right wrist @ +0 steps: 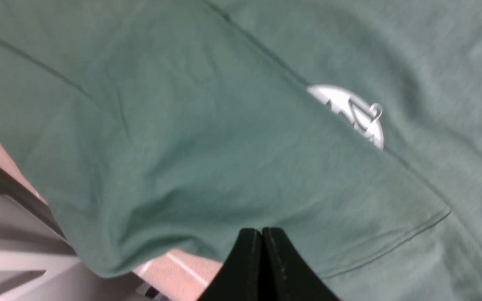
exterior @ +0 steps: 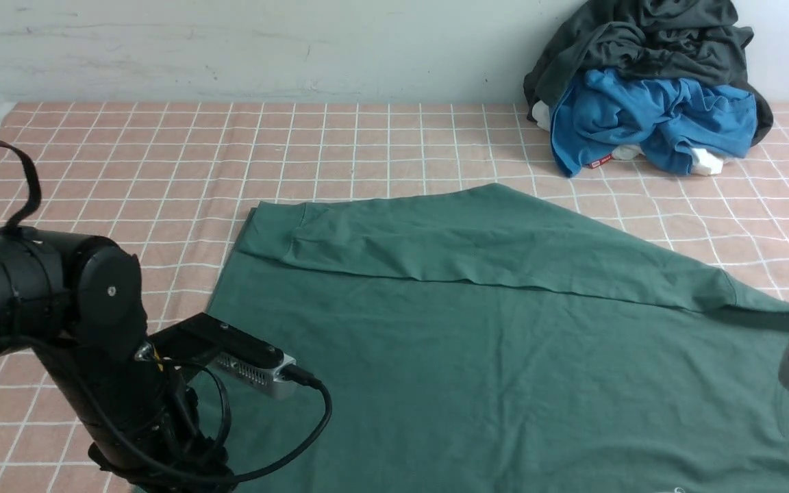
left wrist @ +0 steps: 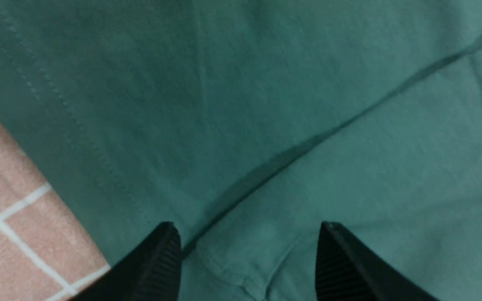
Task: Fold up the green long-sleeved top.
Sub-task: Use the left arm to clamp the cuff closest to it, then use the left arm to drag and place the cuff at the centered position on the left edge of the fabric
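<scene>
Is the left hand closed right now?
No, the left hand is open: its two black fingers stand well apart above the green top.

Plain white wall (exterior: pixel 230 48) behind, pink white-checked cover (exterior: pixel 367 144) over the surface, heap of dark and blue clothes (exterior: pixel 648 89), perhaps sweatshirts, far right.

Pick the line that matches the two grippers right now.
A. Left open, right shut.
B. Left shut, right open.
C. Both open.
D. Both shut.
A: the left gripper has its fingers wide apart over the green long-sleeved top, while the right gripper has its fingers pressed together, holding nothing above the cloth.
</scene>
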Robot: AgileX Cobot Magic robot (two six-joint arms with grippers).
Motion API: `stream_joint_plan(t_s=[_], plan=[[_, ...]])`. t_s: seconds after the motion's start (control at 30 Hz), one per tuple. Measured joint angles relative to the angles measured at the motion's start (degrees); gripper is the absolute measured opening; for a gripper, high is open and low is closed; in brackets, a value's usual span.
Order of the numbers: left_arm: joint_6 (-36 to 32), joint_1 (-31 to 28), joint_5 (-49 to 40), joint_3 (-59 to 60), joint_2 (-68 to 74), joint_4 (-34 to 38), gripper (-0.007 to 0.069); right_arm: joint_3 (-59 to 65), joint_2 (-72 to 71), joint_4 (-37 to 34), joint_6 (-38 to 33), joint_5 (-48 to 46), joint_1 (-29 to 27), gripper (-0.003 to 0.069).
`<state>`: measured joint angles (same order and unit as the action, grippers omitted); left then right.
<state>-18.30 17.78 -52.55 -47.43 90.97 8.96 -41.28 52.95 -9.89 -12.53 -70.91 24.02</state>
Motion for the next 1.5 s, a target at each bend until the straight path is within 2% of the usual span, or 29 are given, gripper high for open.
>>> stream_joint_plan(t_s=[0.3,0.43,0.53,0.67,0.7,0.77,0.83,1.0,1.27,1.5], plan=[[0.0,0.0,0.2,0.0,4.56,-0.04,0.0408,4.36,-0.53,0.8,0.0,-0.09,0.0,-0.0015],[0.0,0.0,0.2,-0.01,5.04,-0.04,0.0372,4.41,-0.53,0.91,0.0,-0.09,0.0,-0.0015],[0.0,0.0,0.15,-0.01,5.04,-0.04,0.032,4.43,-0.53,0.97,0.0,-0.09,0.0,-0.0015],[0.0,0.0,-0.08,-0.01,5.04,-0.04,0.016,4.54,-0.53,0.97,0.0,-0.09,0.0,-0.0015],[0.0,0.0,-0.08,-0.01,5.04,-0.04,0.0153,4.54,-0.53,0.97,0.0,-0.09,0.0,-0.0015],[0.0,0.0,-0.39,-0.17,5.04,-0.04,0.0057,4.54,-0.53,0.97,0.0,-0.09,0.0,-0.0015],[0.0,0.0,-1.54,-0.87,5.04,0.01,0.0024,4.54,-0.53,0.97,0.0,0.02,0.0,-0.0015],[-0.11,0.0,-6.22,-5.21,3.72,0.01,0.0016,4.54,-0.53,1.01,0.0,1.85,0.0,-0.0015],[-1.11,0.11,-14.99,-19.39,1.03,-0.1,0.0016,4.54,-0.53,1.43,1.39,9.12,0.0,-0.0015],[-1.8,0.11,-16.91,-30.52,1.22,-1.08,0.0016,4.54,-0.53,7.45,7.34,11.83,0.0,-0.0015]])
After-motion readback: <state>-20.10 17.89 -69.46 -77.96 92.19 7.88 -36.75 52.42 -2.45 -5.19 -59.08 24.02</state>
